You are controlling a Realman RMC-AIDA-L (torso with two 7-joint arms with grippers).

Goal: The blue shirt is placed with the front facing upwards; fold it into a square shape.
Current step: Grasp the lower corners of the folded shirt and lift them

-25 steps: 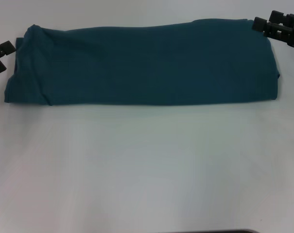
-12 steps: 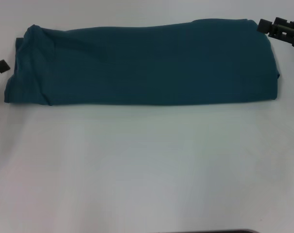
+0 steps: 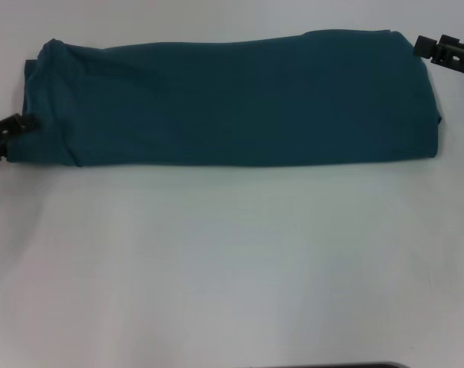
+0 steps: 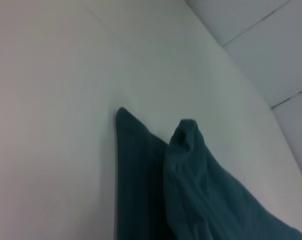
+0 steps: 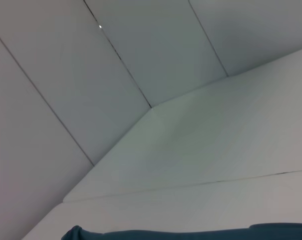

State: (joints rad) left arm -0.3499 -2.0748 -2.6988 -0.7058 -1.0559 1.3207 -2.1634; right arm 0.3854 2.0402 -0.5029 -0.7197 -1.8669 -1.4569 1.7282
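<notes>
Now the blue shirt (image 3: 232, 100) lies as a long folded band on the white table (image 3: 232, 268), lettering hidden. Left gripper (image 3: 5, 132), half cut off, touches its left end; right gripper (image 3: 446, 52) sits beside the far right corner. Both are holding nothing; the left is open, but whether the right is open or closed I cannot tell.

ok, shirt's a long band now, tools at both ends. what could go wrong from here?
1. The left tool sits low at the blue shirt's left end, where the layers look bunched and uneven; it may catch only some layers, so the next fold could come apart.
2. The right tool is at the far right corner, barely overlapping cloth; a grasp there may miss.
3. The band lies slightly skewed on the table, so the result may not be square.
</notes>
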